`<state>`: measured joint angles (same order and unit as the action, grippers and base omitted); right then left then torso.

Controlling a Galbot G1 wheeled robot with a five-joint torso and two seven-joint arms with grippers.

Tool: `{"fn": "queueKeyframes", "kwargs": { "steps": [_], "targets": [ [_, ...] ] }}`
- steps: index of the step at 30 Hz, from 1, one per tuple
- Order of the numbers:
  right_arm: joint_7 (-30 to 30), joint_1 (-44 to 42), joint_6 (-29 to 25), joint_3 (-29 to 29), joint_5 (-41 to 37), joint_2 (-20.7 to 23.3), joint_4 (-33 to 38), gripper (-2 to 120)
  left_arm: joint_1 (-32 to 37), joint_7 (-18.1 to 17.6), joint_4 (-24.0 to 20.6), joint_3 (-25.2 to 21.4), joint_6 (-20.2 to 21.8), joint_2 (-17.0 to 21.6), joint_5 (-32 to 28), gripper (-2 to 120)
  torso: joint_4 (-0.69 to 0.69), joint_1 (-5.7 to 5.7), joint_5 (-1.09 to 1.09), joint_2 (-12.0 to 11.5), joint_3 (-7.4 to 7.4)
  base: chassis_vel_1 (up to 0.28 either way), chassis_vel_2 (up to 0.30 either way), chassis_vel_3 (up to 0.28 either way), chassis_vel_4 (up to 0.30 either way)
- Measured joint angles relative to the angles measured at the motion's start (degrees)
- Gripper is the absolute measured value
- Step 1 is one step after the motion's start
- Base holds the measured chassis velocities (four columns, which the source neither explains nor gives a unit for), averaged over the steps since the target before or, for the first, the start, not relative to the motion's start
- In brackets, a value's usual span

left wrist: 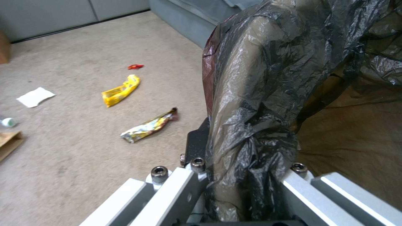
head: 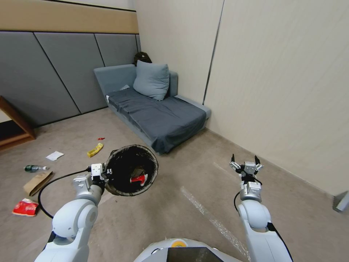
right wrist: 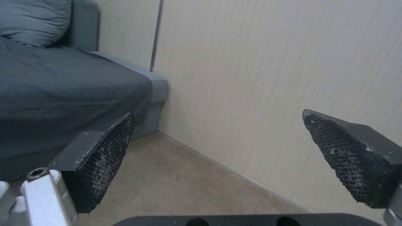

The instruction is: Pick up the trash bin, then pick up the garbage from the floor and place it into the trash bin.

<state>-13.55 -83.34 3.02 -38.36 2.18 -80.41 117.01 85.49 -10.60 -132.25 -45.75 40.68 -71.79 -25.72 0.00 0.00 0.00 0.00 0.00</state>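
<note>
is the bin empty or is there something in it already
Not empty. The bin, held off the floor by the left gripper at its rim, shows a red-and-white wrapper inside the black liner.

Both arms stretched forward
Left gripper (head: 106, 174) clamped on the trash bin (head: 131, 170) rim (bin lifted); right gripper (head: 245, 162) spread wide, holding nothing
</note>
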Motion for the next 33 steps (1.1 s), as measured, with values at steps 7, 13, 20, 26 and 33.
{"fn": "queueKeyframes", "kwargs": {
  "steps": [7,13,20,26,33],
  "targets": [
    [-0.06,0.01,-0.37,0.48,-0.05,-0.04,-0.56,100,0.16,-0.27,-0.2,-0.13,0.06,-0.49,0.01,1,-0.01,0.0,0.0,0.0,0.0,0.026,0.03,0.023,0.03],
    [-0.05,0.04,-0.4,0.57,-0.14,0.15,-0.72,100,0.17,-0.25,-0.2,-0.38,0.06,-0.35,0.07,1,0.0,0.0,0.0,0.0,0.0,0.08,0.069,0.058,0.079],
    [-0.02,0.02,-0.35,0.6,-0.2,0.26,-0.76,100,0.14,-0.16,-0.2,-0.39,0.06,-0.27,0.08,1,0.0,0.0,0.0,0.0,0.0,0.084,0.087,0.067,0.077],
    [0.09,-0.23,-0.24,0.87,-0.21,0.33,-0.76,100,0.16,-0.11,-0.19,-0.4,0.05,-0.26,0.14,1,0.0,0.0,0.0,0.0,0.0,0.061,0.065,0.067,0.082],
    [0.12,-0.36,-0.19,1.2,-0.22,0.43,-0.72,100,0.23,-0.1,-0.37,-0.46,0.04,-0.15,0.14,1,-0.01,0.0,0.0,0.0,0.0,0.056,0.058,0.075,0.063]
  ]
}}
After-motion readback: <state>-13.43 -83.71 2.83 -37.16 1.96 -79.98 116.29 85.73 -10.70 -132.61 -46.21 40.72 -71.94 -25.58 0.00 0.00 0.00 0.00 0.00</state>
